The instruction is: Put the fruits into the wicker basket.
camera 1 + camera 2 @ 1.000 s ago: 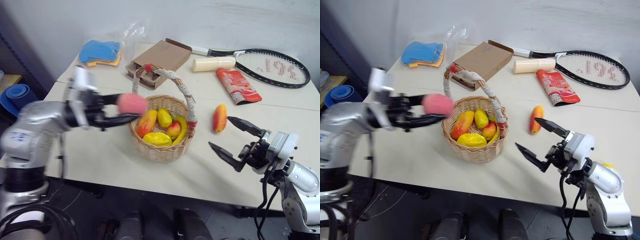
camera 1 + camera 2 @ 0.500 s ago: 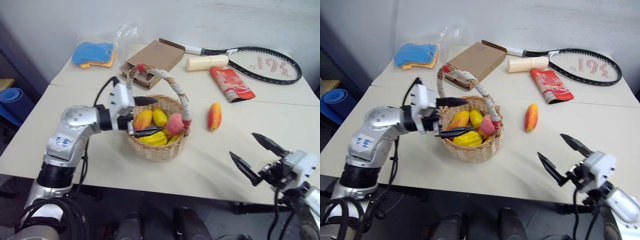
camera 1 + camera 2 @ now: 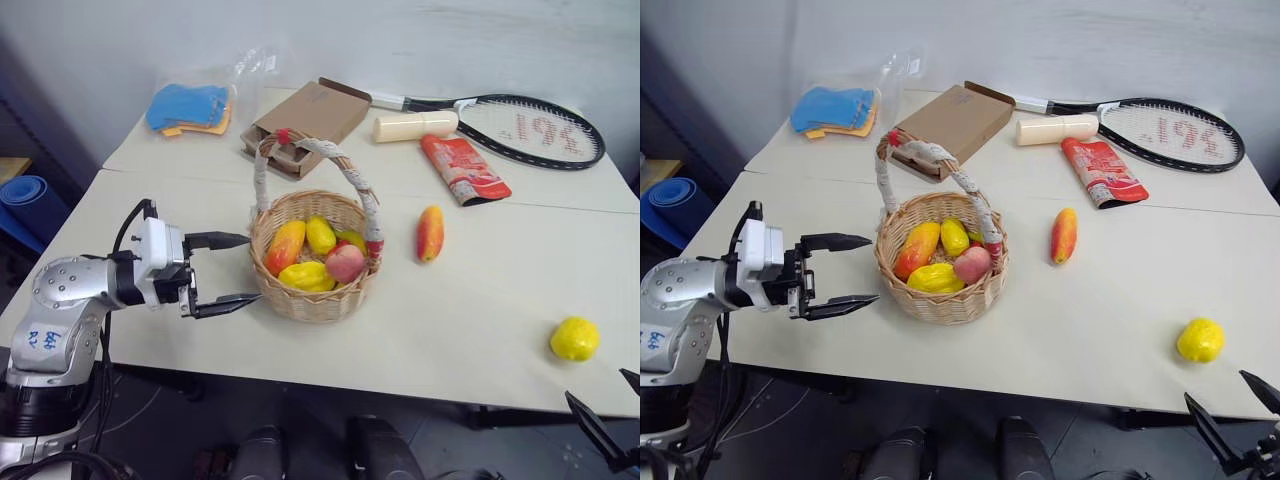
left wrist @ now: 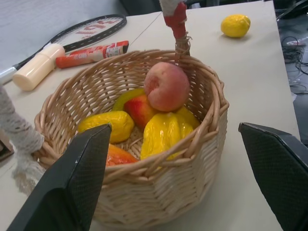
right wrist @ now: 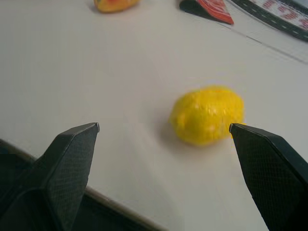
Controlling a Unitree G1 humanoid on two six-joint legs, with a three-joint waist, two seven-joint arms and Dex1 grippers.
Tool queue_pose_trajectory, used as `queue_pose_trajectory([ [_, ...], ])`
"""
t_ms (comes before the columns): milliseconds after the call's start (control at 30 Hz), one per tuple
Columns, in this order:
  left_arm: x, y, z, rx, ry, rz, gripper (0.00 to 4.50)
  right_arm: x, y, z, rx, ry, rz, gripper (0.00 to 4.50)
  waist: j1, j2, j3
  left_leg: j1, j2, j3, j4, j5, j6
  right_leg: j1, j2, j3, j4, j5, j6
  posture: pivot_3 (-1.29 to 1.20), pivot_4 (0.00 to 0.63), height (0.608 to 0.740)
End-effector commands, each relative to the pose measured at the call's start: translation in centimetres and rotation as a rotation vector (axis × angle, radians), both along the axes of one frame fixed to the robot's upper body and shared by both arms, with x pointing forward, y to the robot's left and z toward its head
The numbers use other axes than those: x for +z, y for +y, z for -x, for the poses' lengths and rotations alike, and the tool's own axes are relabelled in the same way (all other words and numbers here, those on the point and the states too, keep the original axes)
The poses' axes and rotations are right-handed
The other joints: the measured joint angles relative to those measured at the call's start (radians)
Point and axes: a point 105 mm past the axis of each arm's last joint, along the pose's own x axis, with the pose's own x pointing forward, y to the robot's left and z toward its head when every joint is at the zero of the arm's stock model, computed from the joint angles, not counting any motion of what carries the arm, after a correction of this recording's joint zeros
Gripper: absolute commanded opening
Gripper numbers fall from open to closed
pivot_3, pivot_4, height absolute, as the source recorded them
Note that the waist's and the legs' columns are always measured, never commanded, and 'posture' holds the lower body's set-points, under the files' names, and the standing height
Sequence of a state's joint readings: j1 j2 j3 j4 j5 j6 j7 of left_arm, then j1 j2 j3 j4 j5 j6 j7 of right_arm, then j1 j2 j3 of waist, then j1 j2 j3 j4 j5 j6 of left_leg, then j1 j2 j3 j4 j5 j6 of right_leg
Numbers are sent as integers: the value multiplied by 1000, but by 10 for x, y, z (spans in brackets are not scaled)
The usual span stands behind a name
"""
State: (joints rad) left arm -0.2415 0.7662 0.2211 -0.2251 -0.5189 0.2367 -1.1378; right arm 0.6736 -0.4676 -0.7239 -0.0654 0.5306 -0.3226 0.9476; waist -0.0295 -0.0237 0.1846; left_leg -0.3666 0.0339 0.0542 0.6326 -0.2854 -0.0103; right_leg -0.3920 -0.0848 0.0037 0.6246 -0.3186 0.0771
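Looking down over the table (image 3: 200, 330), you have the wicker basket (image 3: 312, 295) near its middle, with the tall corded handle arching over it side to side. Inside it lie several fruits: the pink-red peach (image 3: 345, 262) toward the 3 o'clock side against the handle's right foot, an orange-red mango (image 3: 285, 246) at 9 o'clock, a yellow fruit (image 3: 320, 234) at 12 o'clock and another yellow one (image 3: 306, 276) at 6 o'clock. Your left gripper (image 3: 231, 270) sits just beside the basket at its 9 o'clock, pointing level at the basket wall with its two black fingers spread wide and nothing between them; in the left wrist view the basket rim fills the gap between the fingers, apart from both. Two fruits are still out on the table: a second red-orange mango (image 3: 430, 233) stands clear of the basket at its 3 o'clock, and the bumpy yellow lemon (image 3: 574, 338) lies well apart at about 4 o'clock, near the table's front edge. Your right gripper (image 5: 163, 132) hangs low off that front edge, fingers fully apart and empty, with the lemon lying ahead between them but untouched. At the far side, from 12 to 2 o'clock of the basket, you can see the brown cardboard box (image 3: 305, 122), the cream cylinder (image 3: 415, 126), the red snack packet (image 3: 463, 170) and the tennis racket (image 3: 520, 130).
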Motion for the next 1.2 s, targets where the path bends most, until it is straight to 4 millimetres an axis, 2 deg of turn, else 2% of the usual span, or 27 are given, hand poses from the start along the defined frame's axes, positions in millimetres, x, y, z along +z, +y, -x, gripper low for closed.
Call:
queue_pose_trajectory([
  [33,13,13,6,47,-61,11,4450,35,12,-31,119,-132,43,4500,-9,0,0,-1,0,2,0,0,0,0,0,2,0,1,0,0,150,740],
  [167,10,24,9,74,-69,20,4450,70,44,-87,276,-202,-42,4500,-23,0,0,2,2,8,0,1,1,1,1,3,0,3,0,0,150,740],
  [300,16,17,10,67,-73,65,4450,81,86,-159,245,-16,-84,4500,-9,0,1,8,3,7,-1,2,-1,-1,2,2,3,8,9,0,150,740],
  [433,18,6,15,24,-52,91,4450,94,121,-213,215,61,-38,4500,0,1,1,2,5,6,-1,1,-3,-7,3,1,3,10,12,0,150,740],
  [533,15,-2,22,-12,-23,90,4450,92,140,-256,122,152,-65,4500,3,1,1,-10,4,6,0,1,-4,-19,4,1,4,11,12,0,150,740],
  [667,15,-7,25,-21,-18,88,4450,87,149,-288,-4,214,-73,4500,3,1,1,-21,5,6,3,2,-4,-26,5,-1,4,11,13,0,150,740],
  [833,15,-10,27,-19,-18,84,4450,80,154,-310,-117,232,-78,4500,-2,1,0,-37,2,10,17,-1,-2,-40,5,0,14,12,16,0,150,740],
  [1033,18,-11,29,-6,-31,75,4450,73,156,-311,-124,262,-62,4500,-2,1,0,-37,-2,11,20,-1,4,-37,5,0,12,16,21,0,150,740],
  [1200,18,-13,29,4,-37,79,4450,100,166,-304,-24,123,-104,4500,-1,1,0,-36,-2,10,20,-2,7,-37,5,0,12,16,22,0,150,740],
])
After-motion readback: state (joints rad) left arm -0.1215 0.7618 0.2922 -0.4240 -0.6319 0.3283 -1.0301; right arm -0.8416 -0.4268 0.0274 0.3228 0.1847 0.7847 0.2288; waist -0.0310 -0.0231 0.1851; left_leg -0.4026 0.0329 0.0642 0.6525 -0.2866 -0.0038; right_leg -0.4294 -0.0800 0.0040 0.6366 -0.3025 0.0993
